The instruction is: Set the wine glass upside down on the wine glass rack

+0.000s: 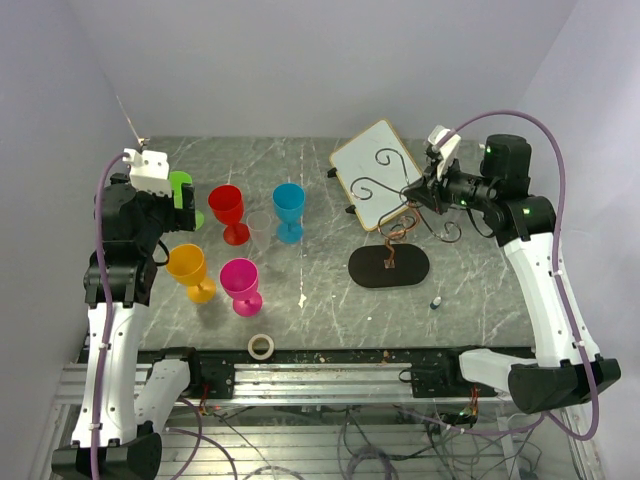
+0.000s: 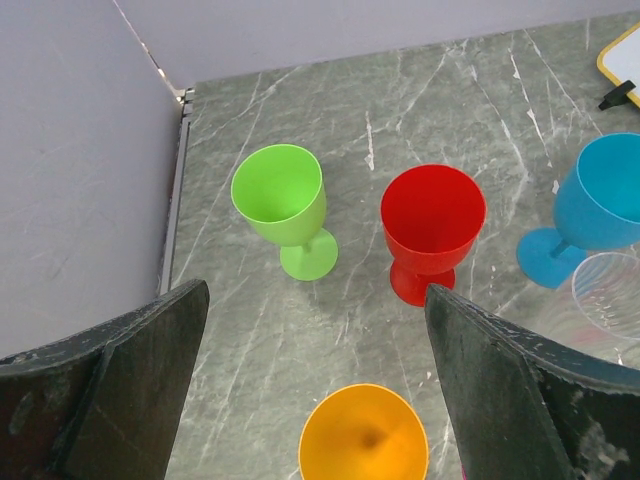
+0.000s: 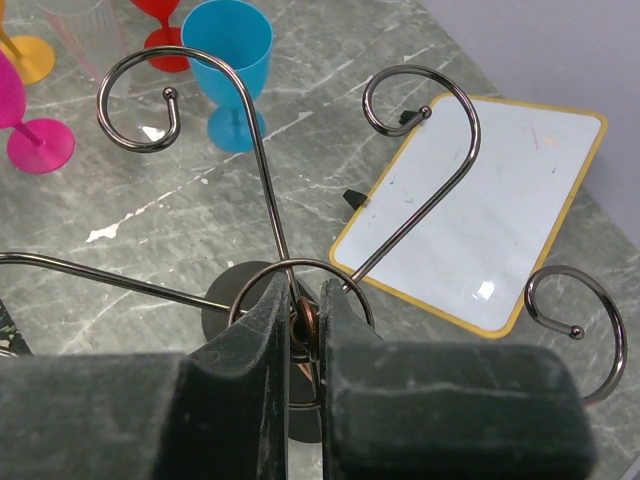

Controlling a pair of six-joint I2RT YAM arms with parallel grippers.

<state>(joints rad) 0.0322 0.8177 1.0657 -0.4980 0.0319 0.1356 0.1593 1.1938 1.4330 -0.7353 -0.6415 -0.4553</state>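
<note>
The wine glass rack (image 1: pixel 389 267) stands right of centre on its black oval base, its dark wire scrolls (image 3: pixel 262 190) spreading out. My right gripper (image 1: pixel 418 190) is shut on the brownish ring at the top of the rack's stem, seen close in the right wrist view (image 3: pixel 305 290). Several wine glasses stand upright at the left: green (image 2: pixel 280 195), red (image 2: pixel 432 215), blue (image 2: pixel 605 195), orange (image 2: pixel 365 435), pink (image 1: pixel 241 279) and a clear one (image 1: pixel 260 228). My left gripper (image 2: pixel 315 292) is open and empty above the orange glass (image 1: pixel 187 263).
A white board with a yellow-wood rim (image 1: pixel 375 175) leans behind the rack. A tape roll (image 1: pixel 261 346) lies at the table's near edge. A small dark object (image 1: pixel 436 301) lies right of the rack base. The wall is close on the left (image 2: pixel 80 200).
</note>
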